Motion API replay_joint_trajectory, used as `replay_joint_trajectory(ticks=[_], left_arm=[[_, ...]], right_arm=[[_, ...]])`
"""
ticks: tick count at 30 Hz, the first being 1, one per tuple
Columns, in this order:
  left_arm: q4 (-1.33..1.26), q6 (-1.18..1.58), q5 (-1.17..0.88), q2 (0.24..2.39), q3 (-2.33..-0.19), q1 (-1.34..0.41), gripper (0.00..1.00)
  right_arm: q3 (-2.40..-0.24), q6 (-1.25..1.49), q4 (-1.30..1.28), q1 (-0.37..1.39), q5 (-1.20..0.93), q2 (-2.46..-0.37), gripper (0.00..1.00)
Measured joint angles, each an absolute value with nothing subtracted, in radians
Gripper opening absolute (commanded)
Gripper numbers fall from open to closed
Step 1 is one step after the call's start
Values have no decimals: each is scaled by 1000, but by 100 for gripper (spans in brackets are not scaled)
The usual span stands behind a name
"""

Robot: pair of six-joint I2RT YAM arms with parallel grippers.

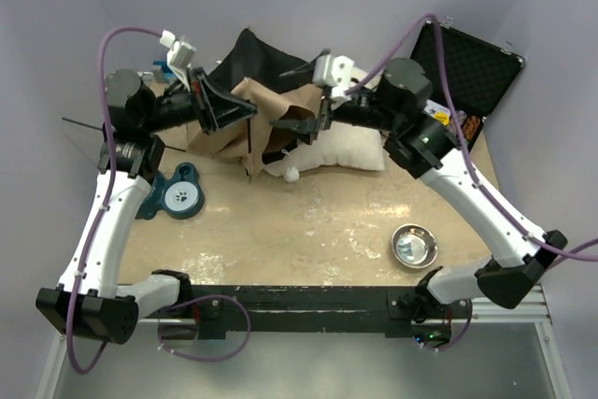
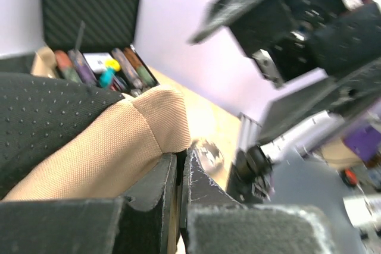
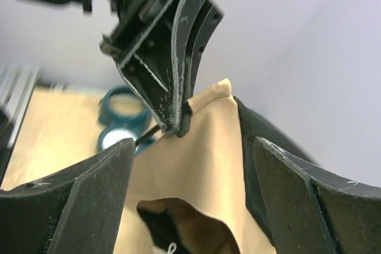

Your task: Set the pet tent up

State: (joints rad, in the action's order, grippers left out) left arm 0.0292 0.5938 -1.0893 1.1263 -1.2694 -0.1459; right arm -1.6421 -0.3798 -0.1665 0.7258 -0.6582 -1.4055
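With our left gripper (image 3: 178, 124) pinching the tan edge of the pet tent (image 1: 222, 142), slumped at twelve o'clock on the table (image 1: 308, 221) (a crumpled heap for now), we should hold firm while our right gripper (image 3: 193, 147), spread wide, closes on the fabric opposite and pulls toward three o'clock.

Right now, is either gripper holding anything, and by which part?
The left gripper pinches the pet tent by a raised edge of its tan fabric. The right gripper is open, its fingers either side of the fabric, holding nothing.
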Motion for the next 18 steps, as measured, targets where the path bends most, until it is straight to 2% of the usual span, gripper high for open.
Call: replay_joint_trajectory(ticks=[1, 2, 3, 7, 13, 18], left_arm=[[20, 601, -1071, 1147, -1302, -145, 0], [9, 612, -1053, 1166, -1331, -144, 0], [-6, 623, -1038, 1181, -1353, -144, 0], [-58, 659, -985, 1199, -1363, -146, 0], [-122, 679, -916, 1198, -1305, -174, 0], [-133, 655, -830, 1193, -1287, -243, 0]], right_arm=[[-1633, -348, -128, 719, -638, -1384, 86], [-1626, -318, -95, 712, -628, -1364, 93], [-1620, -288, -69, 706, -618, -1348, 96], [-1562, -152, 30, 700, -615, -1301, 98], [-1456, 30, 142, 734, -555, -1338, 95], [-1435, 72, 176, 768, -486, -1418, 79]])
